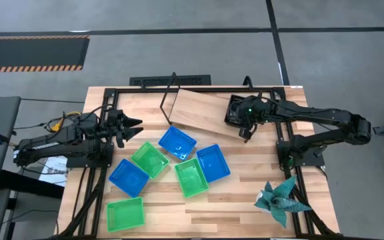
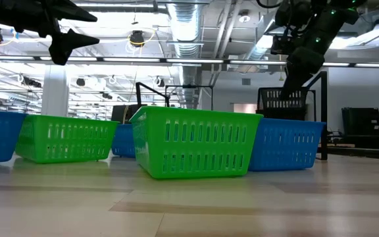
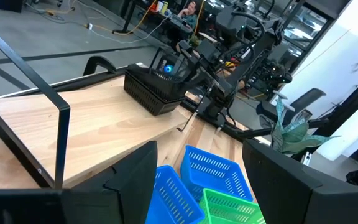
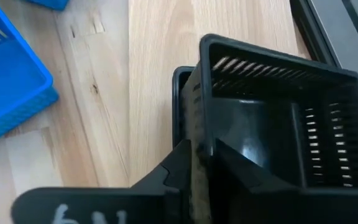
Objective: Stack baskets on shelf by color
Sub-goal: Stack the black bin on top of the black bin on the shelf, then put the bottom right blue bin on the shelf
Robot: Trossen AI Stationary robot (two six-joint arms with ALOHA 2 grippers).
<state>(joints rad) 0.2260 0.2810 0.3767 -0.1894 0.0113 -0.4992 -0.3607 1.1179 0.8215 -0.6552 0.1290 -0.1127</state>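
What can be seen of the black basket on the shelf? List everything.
The black basket is dark slotted plastic, rectangular and shallow, open side up. It sits at the shelf's right end, nested over another black rim seen beneath it. The right tool straddles its near wall, one finger inside and one outside, jaws slightly parted. Nothing shows inside it.

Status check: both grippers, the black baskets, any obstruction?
Right gripper straddles a wall of the black baskets on the shelf. Left gripper open, empty, at table's left. Nothing in the way.

Right pincer (image 4: 197,163) fingers astride a thin wall, left pincer (image 1: 137,128) spread wide
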